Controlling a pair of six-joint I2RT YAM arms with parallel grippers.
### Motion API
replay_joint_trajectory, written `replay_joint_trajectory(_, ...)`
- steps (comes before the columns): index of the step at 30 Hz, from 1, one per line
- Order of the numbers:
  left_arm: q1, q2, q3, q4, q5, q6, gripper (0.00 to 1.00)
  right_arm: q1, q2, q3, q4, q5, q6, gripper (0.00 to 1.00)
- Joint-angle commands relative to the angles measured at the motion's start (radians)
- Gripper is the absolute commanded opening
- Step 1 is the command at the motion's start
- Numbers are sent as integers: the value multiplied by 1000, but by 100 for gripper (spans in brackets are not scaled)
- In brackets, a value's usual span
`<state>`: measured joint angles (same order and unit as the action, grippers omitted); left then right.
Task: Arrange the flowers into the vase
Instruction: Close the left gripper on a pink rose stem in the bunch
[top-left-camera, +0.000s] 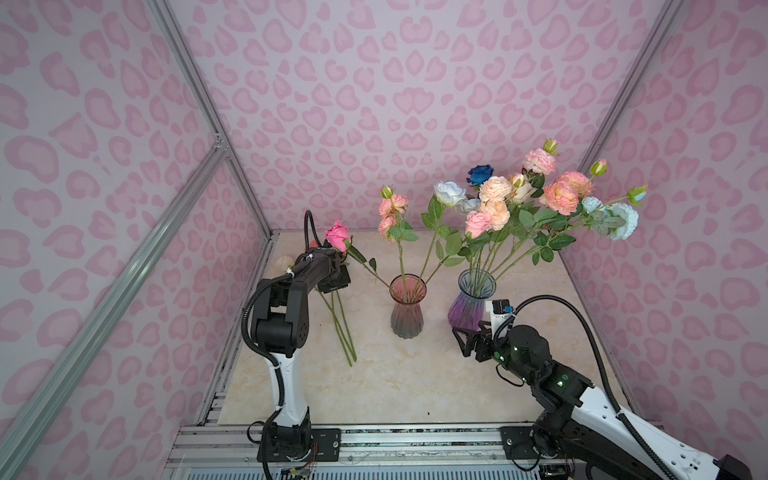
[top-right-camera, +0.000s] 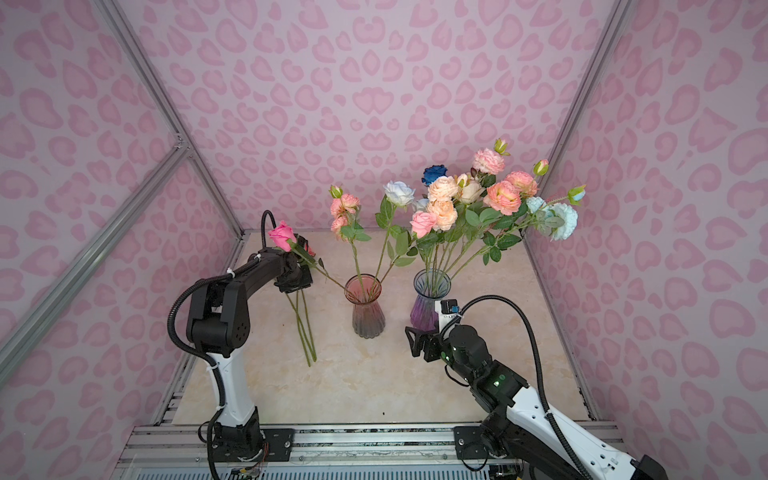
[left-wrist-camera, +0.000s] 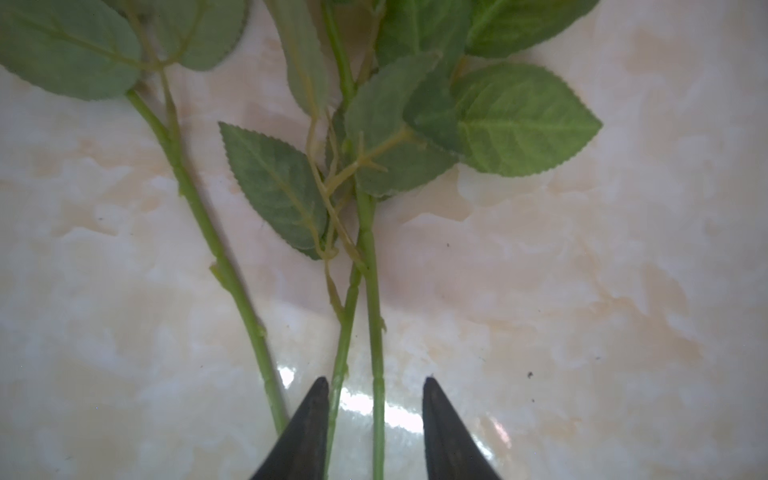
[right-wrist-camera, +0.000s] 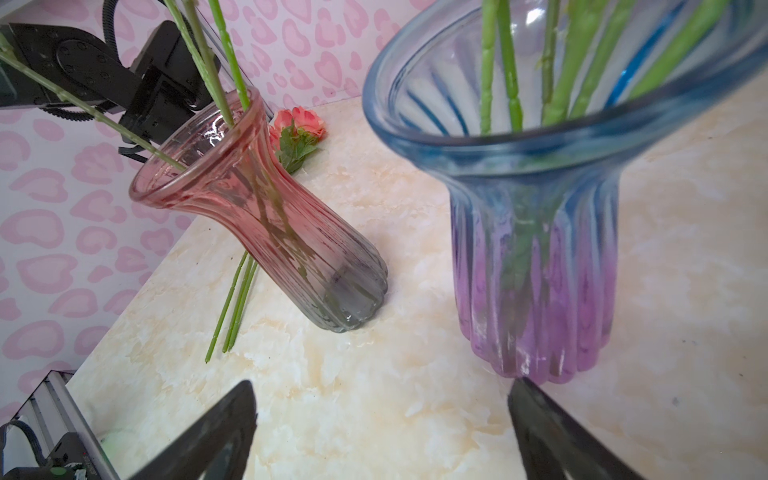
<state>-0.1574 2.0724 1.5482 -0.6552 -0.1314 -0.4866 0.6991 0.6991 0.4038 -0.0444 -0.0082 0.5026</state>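
Observation:
Three loose flower stems (top-left-camera: 343, 328) lie on the table left of the pink vase (top-left-camera: 408, 307). My left gripper (left-wrist-camera: 376, 380) points down over them, open, with two of the stems (left-wrist-camera: 374, 299) between its jaws and the third (left-wrist-camera: 232, 282) outside. One stem touches a finger. The pink vase holds four flowers, among them a pink rose (top-left-camera: 337, 235) leaning left. The blue-purple vase (top-left-camera: 471, 303) holds several flowers (top-left-camera: 561, 197). My right gripper (top-left-camera: 463, 341) is open and empty, raised beside that vase.
Blooms of the lying flowers (right-wrist-camera: 297, 122) rest on the table behind the pink vase, near the back wall. Pink patterned walls close in the marble table (top-left-camera: 395, 386) on three sides. The metal rail (top-left-camera: 415, 436) carrying both arm bases runs along the front.

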Motion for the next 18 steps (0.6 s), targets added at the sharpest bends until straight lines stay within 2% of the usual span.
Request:
replay_joint_trajectory(1,-7,9,10,5,21,6,37,-2,8,-2,36,-7,-5,95)
replay_joint_trajectory(6,-12,11,0,11,-12,15,23,-5,18,3,37,-10,-6,95)
replay_joint_trajectory(18,-18,15,-27,11,-32,45,15,-15,-12,0,21,-10,-7,95)
